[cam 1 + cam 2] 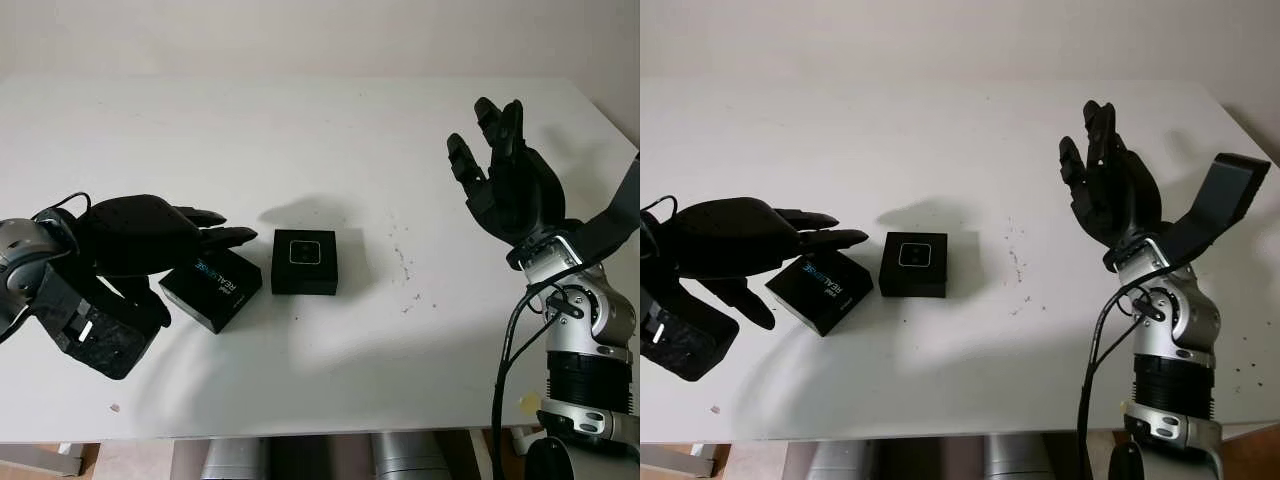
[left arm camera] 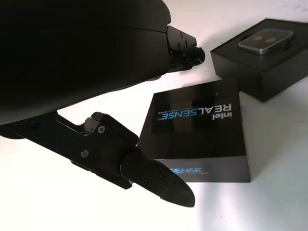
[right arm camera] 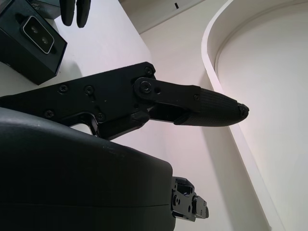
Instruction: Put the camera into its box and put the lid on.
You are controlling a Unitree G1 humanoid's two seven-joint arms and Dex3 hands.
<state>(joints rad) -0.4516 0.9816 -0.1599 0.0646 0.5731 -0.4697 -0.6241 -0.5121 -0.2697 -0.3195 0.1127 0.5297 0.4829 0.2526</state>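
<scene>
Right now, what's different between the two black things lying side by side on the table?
The lid bears blue and white lettering on top; the box instead shows a small silver camera set in its top. The lid lies turned at an angle, while the box sits square to the table edge. The left robot hand hovers over the lid; the box has nothing above it. Both are black, squarish and rest on the white table.

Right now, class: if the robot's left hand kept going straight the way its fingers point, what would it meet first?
Probably the open black box with the grey camera inside. The left hand hovers over the black Intel RealSense lid, fingers aimed towards that box, though its height above the table is unclear.
</scene>
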